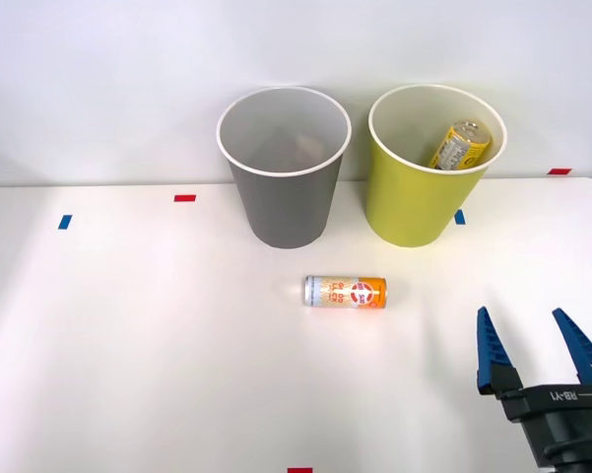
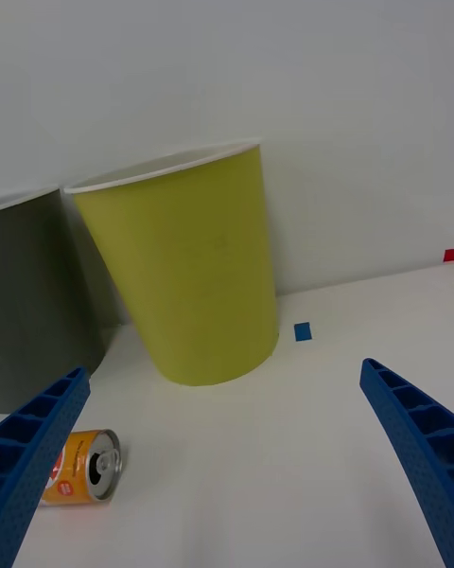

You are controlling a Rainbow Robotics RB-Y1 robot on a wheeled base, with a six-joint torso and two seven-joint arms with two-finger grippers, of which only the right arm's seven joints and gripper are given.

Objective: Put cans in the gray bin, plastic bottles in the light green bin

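Two bins and two drink containers are counted; one can point(image 1: 346, 292) is seen lying on its side on the table point(image 1: 128, 345), ahead of the right gripper point(image 1: 543, 340) and off to its left, well apart from it; the gripper is held open with nothing between its fingers point(image 2: 416, 426); the gray bin point(image 1: 283, 168) and the light green bin point(image 1: 428, 177) are stood upright further ahead, beyond the can; one yellow container point(image 1: 460, 145) is seen tilted inside the light green bin.
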